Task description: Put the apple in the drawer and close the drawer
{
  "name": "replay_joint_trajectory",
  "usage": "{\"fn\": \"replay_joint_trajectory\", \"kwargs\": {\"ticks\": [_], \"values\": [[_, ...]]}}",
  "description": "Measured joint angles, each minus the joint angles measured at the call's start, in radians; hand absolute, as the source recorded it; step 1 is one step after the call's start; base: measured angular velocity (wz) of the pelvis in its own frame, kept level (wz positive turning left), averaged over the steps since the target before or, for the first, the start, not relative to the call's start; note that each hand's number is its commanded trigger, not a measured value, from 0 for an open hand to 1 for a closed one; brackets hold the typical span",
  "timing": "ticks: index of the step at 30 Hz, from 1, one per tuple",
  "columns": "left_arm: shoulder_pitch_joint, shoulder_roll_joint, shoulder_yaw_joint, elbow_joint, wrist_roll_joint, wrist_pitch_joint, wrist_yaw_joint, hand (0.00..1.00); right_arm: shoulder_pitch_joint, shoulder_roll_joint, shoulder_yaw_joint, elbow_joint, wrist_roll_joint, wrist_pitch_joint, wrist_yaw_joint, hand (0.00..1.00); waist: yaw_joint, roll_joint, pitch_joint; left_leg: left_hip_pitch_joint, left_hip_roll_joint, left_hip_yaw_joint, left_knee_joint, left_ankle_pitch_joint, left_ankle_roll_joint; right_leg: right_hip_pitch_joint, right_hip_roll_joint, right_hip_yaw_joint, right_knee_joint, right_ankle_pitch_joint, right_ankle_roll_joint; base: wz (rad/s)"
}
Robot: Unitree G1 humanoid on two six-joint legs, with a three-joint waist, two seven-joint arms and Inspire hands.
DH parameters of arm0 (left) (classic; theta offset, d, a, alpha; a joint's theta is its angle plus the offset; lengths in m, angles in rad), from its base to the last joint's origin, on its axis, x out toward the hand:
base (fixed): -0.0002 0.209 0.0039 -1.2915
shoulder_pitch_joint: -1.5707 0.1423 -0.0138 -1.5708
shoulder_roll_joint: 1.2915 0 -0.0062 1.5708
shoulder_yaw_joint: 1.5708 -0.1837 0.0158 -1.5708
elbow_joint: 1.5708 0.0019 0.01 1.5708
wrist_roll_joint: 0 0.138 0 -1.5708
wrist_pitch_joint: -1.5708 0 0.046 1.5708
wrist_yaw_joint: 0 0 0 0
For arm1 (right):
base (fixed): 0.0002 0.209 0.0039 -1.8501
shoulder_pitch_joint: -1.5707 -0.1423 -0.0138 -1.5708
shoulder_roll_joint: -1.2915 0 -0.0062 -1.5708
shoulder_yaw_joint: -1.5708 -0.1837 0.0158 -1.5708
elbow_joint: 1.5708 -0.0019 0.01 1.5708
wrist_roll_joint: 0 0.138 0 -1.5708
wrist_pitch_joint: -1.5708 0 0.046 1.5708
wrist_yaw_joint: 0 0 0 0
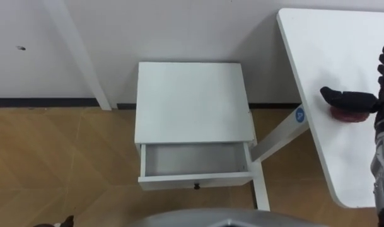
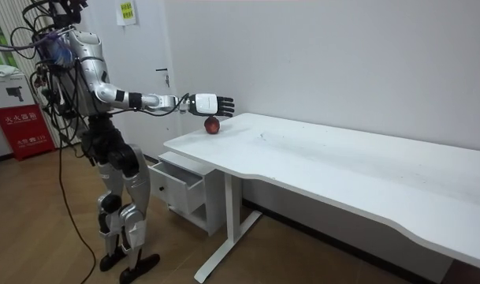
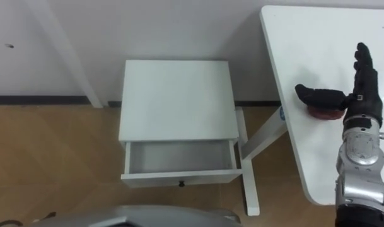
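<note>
Right hand (image 3: 360, 88) spread wide, fingers straight, thumb reaching over the red apple (image 3: 324, 113) by the counter's (image 3: 305, 50) left edge; whether they touch I cannot tell. Drawer (image 3: 179, 178) stands open.

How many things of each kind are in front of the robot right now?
Red apple: 1
White table: 1
White cabinet with its drawer open: 1
Total: 3

Most of the apple (image 3: 324, 114) is hidden under the thumb of the right robot hand (image 3: 360, 101).
</note>
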Motion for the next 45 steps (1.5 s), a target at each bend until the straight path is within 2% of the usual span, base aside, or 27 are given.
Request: {"fn": "replay_joint_trajectory", "kwargs": {"ticks": [11,14,18,24,27,28,29,33,45], "values": [[0.000,0.001,-0.001,0.001,0.000,0.008,-0.024,0.00,0.007,0.000,0.001,0.000,-0.003,0.000,0.032,0.00,0.000,0.007,-0.0005,-0.003,0.000,0.000,0.000,0.000,0.000,-0.001,0.000,-0.004,-0.001,0.000,0.000,0.00],[0.000,0.001,-0.002,0.006,0.000,0.010,-0.024,0.00,0.032,0.001,0.002,0.000,-0.002,0.000,0.042,0.00,0.002,0.011,-0.0019,-0.003,0.000,-0.001,0.000,0.000,0.000,0.000,0.000,-0.005,-0.001,0.000,0.000,0.00],[0.003,0.001,-0.002,0.017,0.000,0.029,-0.024,0.00,0.054,0.002,0.002,0.012,0.001,0.001,0.042,0.00,0.004,0.016,-0.0016,-0.003,0.000,-0.001,0.000,0.000,0.000,0.000,0.000,-0.005,-0.001,0.000,0.000,0.00],[-0.002,0.001,-0.003,0.016,-0.001,0.030,-0.024,0.00,0.062,0.003,0.011,0.049,0.001,0.000,0.042,0.00,0.009,0.016,-0.0018,-0.003,0.000,0.000,0.002,0.000,0.000,0.000,0.000,-0.004,0.000,0.000,0.000,0.00],[-0.005,0.003,-0.014,0.017,-0.002,0.029,-0.025,0.00,0.060,0.003,0.041,0.108,0.001,-0.006,0.038,0.00,0.011,0.010,-0.0046,-0.002,0.001,0.003,0.002,0.000,0.000,0.000,0.000,-0.004,0.000,0.000,0.000,0.00],[-0.005,0.003,-0.022,0.018,-0.002,0.029,-0.026,0.00,0.059,0.004,0.044,0.109,0.001,-0.011,0.038,0.71,0.011,0.010,-0.0042,-0.002,0.000,0.005,0.002,0.000,0.000,0.000,0.000,-0.004,0.000,0.000,0.000,0.00],[-0.005,0.003,-0.022,0.018,-0.002,0.029,-0.027,0.00,0.059,0.004,0.044,0.111,0.001,-0.011,0.038,1.00,0.012,0.010,-0.0043,-0.002,0.000,0.005,0.002,0.000,0.000,0.000,0.000,-0.004,0.000,0.000,0.000,0.00],[-0.004,0.003,-0.024,0.018,-0.002,0.027,-0.027,0.00,0.059,0.004,0.043,0.119,0.001,-0.012,0.027,1.00,0.014,0.005,-0.0029,-0.001,0.000,0.006,0.002,0.000,0.000,0.001,0.000,-0.004,0.000,0.000,0.000,0.00],[-0.004,0.009,-0.053,0.017,-0.001,0.021,-0.027,0.00,0.046,0.001,0.039,0.161,-0.008,-0.050,-0.036,1.00,0.011,0.000,-0.0004,-0.002,0.003,-0.002,0.002,-0.002,-0.003,0.003,0.002,-0.007,-0.001,0.000,0.000,0.00]]}}
